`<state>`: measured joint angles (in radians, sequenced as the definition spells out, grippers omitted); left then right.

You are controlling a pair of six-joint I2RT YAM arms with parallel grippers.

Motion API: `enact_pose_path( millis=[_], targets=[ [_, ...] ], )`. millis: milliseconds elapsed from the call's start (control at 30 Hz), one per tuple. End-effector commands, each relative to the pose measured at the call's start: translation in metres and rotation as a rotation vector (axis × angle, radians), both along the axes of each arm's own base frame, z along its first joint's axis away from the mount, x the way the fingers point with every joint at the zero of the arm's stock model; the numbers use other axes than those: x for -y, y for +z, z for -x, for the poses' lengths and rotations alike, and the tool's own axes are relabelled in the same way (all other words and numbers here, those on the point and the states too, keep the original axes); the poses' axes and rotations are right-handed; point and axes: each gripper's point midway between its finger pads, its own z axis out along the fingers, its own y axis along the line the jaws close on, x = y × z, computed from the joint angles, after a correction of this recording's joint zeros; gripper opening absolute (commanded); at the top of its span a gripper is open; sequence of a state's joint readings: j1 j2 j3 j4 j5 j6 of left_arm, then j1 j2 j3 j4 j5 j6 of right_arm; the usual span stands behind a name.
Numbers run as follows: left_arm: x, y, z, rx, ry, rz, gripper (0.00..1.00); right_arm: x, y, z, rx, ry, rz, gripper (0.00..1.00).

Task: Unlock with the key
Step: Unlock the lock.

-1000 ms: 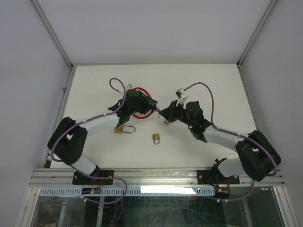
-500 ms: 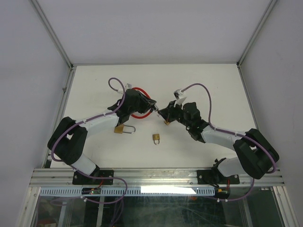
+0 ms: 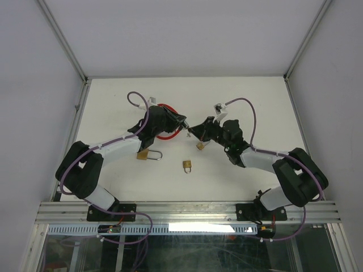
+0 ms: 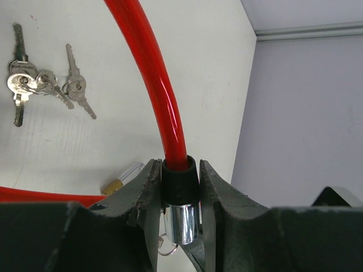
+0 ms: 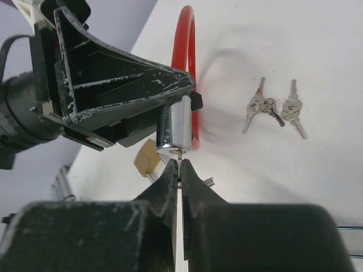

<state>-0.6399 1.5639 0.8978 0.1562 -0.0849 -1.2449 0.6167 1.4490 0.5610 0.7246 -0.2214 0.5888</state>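
- One white table [image 3: 249,96].
- Two black-and-white robot arms: left arm [image 3: 113,148] and right arm [image 3: 261,160]. Their tips meet over mid-table.
- One red looped cable lock [image 4: 164,96]. It ends in a black collar and a chrome lock cylinder [image 5: 176,127], which is lifted off the table.
- Left gripper [image 4: 178,170]: jaws partly closed, clamped on the black collar from both sides, cylinder pointing towards the right arm.
- Three small brass padlocks on the table: one beside the left forearm [image 3: 148,154], one in the middle nearer the bases [image 3: 187,165], and one just below the right gripper [image 3: 200,145].
- Two ringed bunches of silver keys [image 5: 260,105] [image 5: 292,109], lying close together on the table, apart from the loop.
- One small metal key [image 5: 179,152], its tip at the cylinder's end face.
- Right gripper [image 5: 178,165]: jaws fully closed, pinching that key.
- Change over the last second: both grippers have moved slightly up and towards the back together. Padlocks have not moved.
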Motion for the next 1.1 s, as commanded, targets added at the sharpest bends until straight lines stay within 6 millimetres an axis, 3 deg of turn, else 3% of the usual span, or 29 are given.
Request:
enact_pose_path(
  millis=[0,67,100,200,467,667,833,1067],
  targets=[
    [0.047,0.071,0.060,0.145,-0.312,0.190,0.00,-0.007,0.101,-0.021,0.051,-0.007,-0.367,0.00],
    [0.044,0.076,0.060,0.187,-0.304,0.195,0.00,-0.002,0.097,-0.025,-0.055,-0.030,-0.414,0.00],
    [0.040,0.091,0.063,0.234,-0.305,0.218,0.00,0.001,0.093,-0.027,-0.105,-0.041,-0.431,0.00],
    [0.036,0.107,0.068,0.310,-0.313,0.257,0.00,0.000,0.091,-0.022,-0.199,-0.022,-0.489,0.00],
    [0.034,0.121,0.084,0.440,-0.377,0.308,0.00,-0.006,0.091,-0.013,-0.390,0.040,-0.604,0.00],
    [0.028,0.129,0.100,0.547,-0.420,0.358,0.00,-0.008,0.074,-0.013,-0.509,0.045,-0.651,0.00],
    [0.023,0.138,0.108,0.636,-0.444,0.363,0.00,-0.012,0.065,-0.010,-0.569,0.076,-0.685,0.00],
    [0.010,0.146,0.100,0.675,-0.414,0.359,0.00,-0.009,0.060,-0.009,-0.507,0.052,-0.590,0.02]
  ],
)
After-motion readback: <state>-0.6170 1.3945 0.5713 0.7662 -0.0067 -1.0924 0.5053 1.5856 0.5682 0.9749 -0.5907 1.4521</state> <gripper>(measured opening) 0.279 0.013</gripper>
